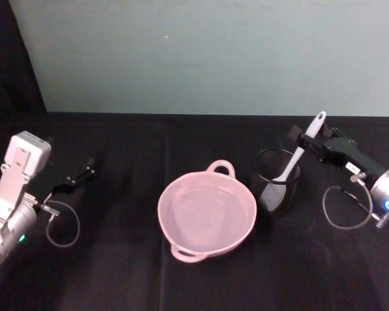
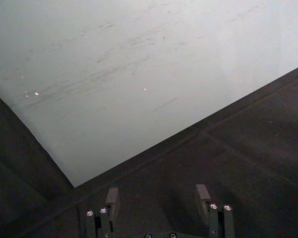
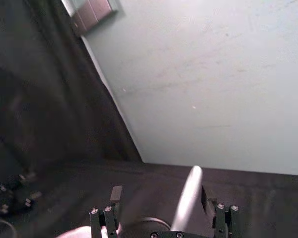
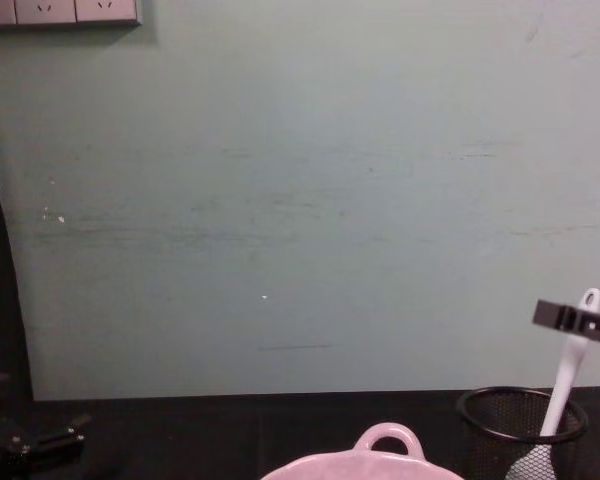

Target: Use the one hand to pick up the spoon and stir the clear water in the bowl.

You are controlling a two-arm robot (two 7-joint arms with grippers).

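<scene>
No readable text anywhere, no brands, numbers or signs — nothing legible.

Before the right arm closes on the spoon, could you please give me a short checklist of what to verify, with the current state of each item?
1. Right pincer open: ok, its fingers stand apart in the right wrist view.
2. Spoon handle between the fingers: ok, though it sits nearer one finger than the other.
3. Spoon reachable: ok, it stands tilted in the black mesh cup, handle sticking out above the rim.
4. Bowl ready: ok, upright just left of the cup, nothing in it but water.
5. Cup held steady for the lift: no, nothing is holding it.
6. Left pincer out of the way: ok, open, far left of the bowl.
</scene>
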